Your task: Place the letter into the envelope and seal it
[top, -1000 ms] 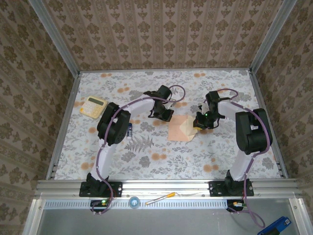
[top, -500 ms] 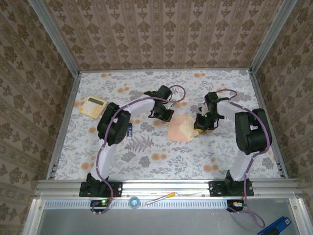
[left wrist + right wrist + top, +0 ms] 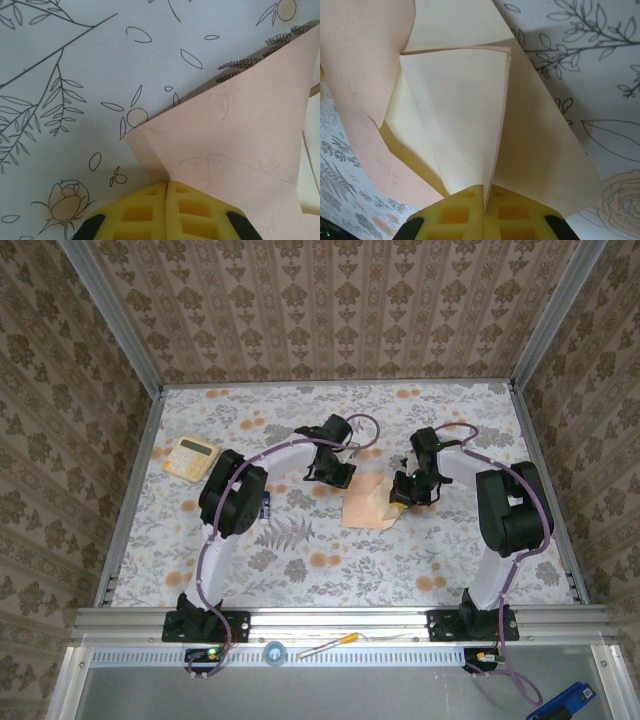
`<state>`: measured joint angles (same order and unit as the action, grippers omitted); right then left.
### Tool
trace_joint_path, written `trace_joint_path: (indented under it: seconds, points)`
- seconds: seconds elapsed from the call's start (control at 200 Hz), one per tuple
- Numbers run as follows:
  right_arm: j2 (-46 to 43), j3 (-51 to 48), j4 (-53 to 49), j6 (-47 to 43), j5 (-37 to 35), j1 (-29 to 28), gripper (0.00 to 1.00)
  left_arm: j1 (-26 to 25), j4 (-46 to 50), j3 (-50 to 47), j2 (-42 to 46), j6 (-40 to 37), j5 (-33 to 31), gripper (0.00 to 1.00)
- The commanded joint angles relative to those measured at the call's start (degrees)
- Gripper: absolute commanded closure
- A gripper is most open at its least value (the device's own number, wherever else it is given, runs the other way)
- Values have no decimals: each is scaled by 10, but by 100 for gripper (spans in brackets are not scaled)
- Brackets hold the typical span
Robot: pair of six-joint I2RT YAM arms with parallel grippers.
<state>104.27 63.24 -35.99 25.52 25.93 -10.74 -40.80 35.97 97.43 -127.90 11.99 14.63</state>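
Left claw [image 3: 166, 184] pressed shut, seemingly pinching the envelope [image 3: 240, 135] over the table [image 3: 75, 60]; right claw [image 3: 485, 189] pinches the letter [image 3: 460, 120] by its edge.

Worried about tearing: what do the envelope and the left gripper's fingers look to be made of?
The envelope: thin matte salmon paper; crisp creases, and print from the tablecloth seems to show through. Fingers of the left gripper: yellow moulded plastic or rubber, matte, with square recesses; hardness unclear.

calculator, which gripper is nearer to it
Left. The left gripper is right of the calculator, at the envelope's corner; the right gripper lies farther right, over the envelope's right part.
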Motion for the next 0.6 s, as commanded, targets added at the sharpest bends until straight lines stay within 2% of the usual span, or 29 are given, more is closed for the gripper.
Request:
trace_joint_path:
  seconds: [0.0, 0.595]
  points:
    - [16, -9, 31, 23, 14, -9, 100, -7, 53, -26, -30, 7, -30, 100]
    - [-26, -31, -22, 8, -12, -8, 100, -8, 56, -30, -29, 5, -38, 100]
